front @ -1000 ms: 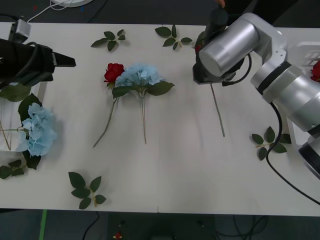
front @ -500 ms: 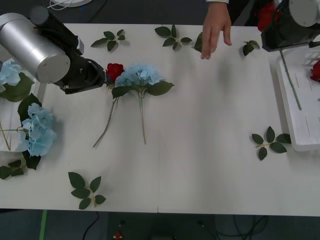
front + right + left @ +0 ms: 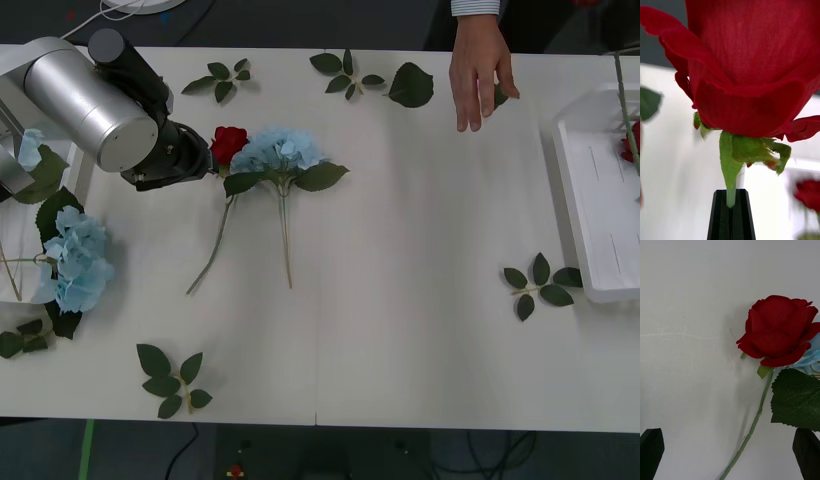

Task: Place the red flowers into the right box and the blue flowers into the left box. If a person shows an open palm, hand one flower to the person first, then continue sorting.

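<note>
My left gripper hovers open just left of a red flower lying on the table; in the left wrist view its black fingers stand wide apart on either side of that red flower's stem. A blue flower lies against it. Another blue flower rests at the left box. My right gripper is shut on the stem of a red flower, whose stem hangs over the right box. One more red flower lies in that box.
A person's hand reaches over the far table edge, fingers spread and pointing down. Loose green leaf sprigs lie at the far edge, front left and right. A large leaf lies beside the hand.
The right arm has risen out of the front view with its red flower. The person's hand has shifted to the right. The left arm has barely moved beside the rose.
</note>
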